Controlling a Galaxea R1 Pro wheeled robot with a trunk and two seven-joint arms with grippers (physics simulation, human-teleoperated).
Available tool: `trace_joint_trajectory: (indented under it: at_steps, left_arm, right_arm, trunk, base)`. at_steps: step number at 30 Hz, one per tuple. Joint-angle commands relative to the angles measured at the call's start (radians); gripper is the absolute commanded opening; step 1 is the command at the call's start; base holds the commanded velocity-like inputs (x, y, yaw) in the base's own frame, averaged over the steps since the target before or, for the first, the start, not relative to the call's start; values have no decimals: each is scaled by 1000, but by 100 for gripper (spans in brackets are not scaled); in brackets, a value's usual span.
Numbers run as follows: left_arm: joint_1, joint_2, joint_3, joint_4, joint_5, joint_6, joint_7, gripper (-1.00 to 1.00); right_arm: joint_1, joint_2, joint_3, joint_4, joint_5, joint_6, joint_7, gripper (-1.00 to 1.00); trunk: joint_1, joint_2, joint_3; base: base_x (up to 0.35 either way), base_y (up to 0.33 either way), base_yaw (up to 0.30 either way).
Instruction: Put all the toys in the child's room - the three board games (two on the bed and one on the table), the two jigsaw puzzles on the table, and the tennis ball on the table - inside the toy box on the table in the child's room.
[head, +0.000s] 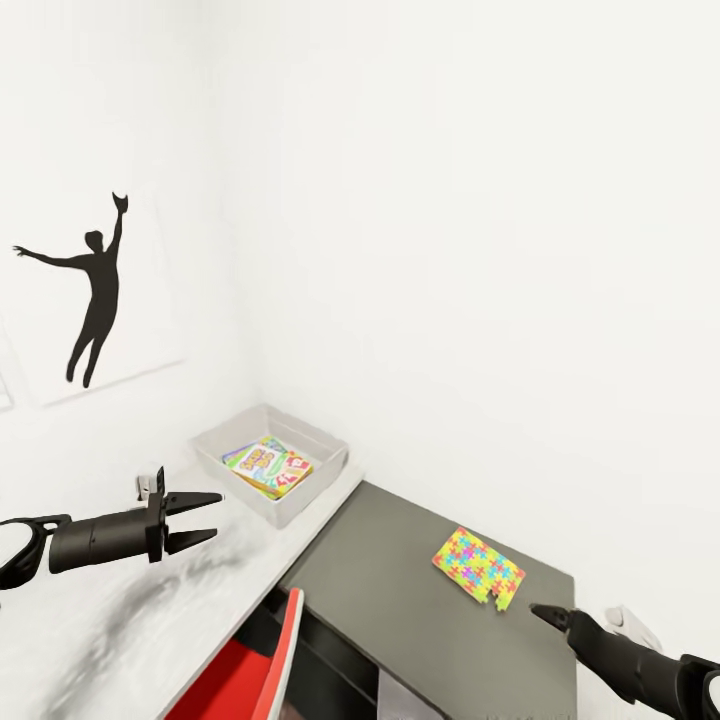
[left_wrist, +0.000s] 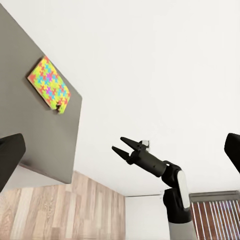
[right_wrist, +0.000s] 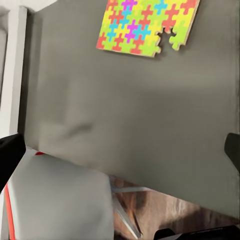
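**Thin puzzle, slippery grab ahead**

Right pincer (head: 545, 612) hovers empty with jaws parted near the jigsaw puzzle (head: 478, 568), a thin, flat, bright square on the dark matte bench (head: 390, 580). Lying so flat, it may slide away. Left pincer (head: 205, 518), open, floats near the grey toy box (head: 300, 436).

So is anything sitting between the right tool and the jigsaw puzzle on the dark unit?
Nothing visible. The right tool, jaws open, hovers near the jigsaw puzzle, with bare dark grey unit between them. Toward the toy box, that surface also looks bare.
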Motion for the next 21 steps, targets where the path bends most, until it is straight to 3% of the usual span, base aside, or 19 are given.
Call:
trace_joint_trajectory:
  at_steps: [1,7,16,21]
  left_arm:
    - [-2,0,-3,1,-7,1,-10,100]
    - [-2,0,-2,1,-7,1,-10,100]
    - [-2,0,-2,1,-7,1,-10,100]
    - [-2,0,-2,1,-7,0,-10,100]
  right_arm:
    - [1,0,-1,-1,-10,2,-8,100]
    - [1,0,-1,-1,-10,1,2,100]
    - [1,0,-1,-1,-10,0,3,100]
    - [1,0,-1,-1,-10,1,3,100]
  trunk:
    - [0,-1,0]
    - [0,-1,-1]
    - [0,-1,-2]
    - [0,-1,-4]
  base:
    - [0,0,-285]
    - [0,0,-258]
    - [0,0,-71]
    - [0,0,-193]
